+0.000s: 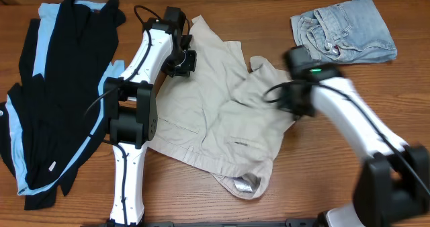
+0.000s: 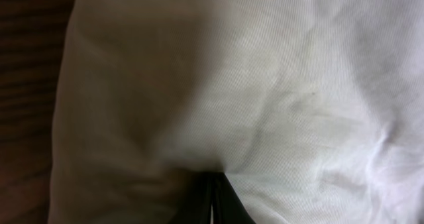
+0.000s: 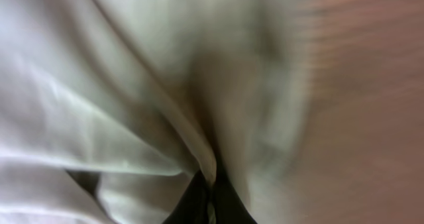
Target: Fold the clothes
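The beige khaki shorts (image 1: 222, 113) lie spread and rumpled in the middle of the table. My left gripper (image 1: 180, 60) is at their upper left part, shut with its fingertips (image 2: 213, 197) pressed into the beige cloth (image 2: 278, 85). My right gripper (image 1: 290, 98) is at the shorts' right edge, shut on a fold of the beige cloth (image 3: 132, 98) that runs between its fingers (image 3: 209, 201). The small light-blue denim shorts (image 1: 344, 29) lie at the back right. The black garment with light-blue panels (image 1: 57, 86) lies at the left.
The wooden table (image 1: 322, 166) shows bare at the front right and along the front edge. The left arm's base (image 1: 127, 187) stands at the front, between the black garment and the khaki shorts.
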Tool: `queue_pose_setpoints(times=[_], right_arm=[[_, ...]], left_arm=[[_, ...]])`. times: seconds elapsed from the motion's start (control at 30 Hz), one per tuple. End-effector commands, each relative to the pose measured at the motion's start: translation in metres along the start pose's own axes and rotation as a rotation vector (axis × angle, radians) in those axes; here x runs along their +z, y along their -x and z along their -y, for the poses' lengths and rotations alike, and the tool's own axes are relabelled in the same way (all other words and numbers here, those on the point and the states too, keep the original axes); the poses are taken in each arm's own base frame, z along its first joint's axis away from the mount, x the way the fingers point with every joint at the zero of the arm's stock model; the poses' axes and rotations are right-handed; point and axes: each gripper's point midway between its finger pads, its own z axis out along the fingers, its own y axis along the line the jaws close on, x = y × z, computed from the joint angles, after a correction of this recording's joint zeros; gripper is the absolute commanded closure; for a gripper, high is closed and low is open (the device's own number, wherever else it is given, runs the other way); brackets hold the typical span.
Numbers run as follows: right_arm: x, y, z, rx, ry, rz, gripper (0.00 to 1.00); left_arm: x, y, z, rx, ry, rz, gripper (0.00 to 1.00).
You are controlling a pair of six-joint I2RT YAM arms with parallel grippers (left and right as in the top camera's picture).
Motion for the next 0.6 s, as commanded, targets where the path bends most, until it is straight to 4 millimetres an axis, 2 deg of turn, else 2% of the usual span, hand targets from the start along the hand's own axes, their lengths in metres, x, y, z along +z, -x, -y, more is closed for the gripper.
queue_pose_setpoints(times=[0.0,0.1,0.17,0.3,0.43,0.53,0.57], right_arm=[[-0.034,0.020,0.044,0.115,-0.003,0.060,0.96],[-0.034,0.015,0.083,0.210,-0.053,0.001,0.96],[-0.028,0.004,0.104,0.269,-0.082,-0.060,0.96],[-0.015,-0.022,0.125,0.331,-0.122,-0.160,0.96],[0.006,-0.050,0.136,0.380,-0.141,-0.247,0.92],[0.019,-0.065,0.137,0.400,-0.126,-0.291,0.83],[0.022,-0.063,0.139,0.400,-0.125,-0.281,0.60]], left_arm=[[0.038,-0.015,-0.017,-0.036,0.027,-0.080,0.96],[0.038,-0.014,-0.018,-0.036,0.027,-0.077,0.96],[0.038,-0.013,-0.019,-0.037,0.027,-0.076,0.96],[0.038,-0.014,-0.019,-0.037,0.027,-0.077,0.96],[0.038,-0.014,-0.018,-0.037,0.026,-0.078,0.96],[0.036,-0.015,-0.016,-0.024,0.016,-0.086,0.96],[0.033,-0.015,-0.013,0.005,-0.005,-0.088,0.96]])
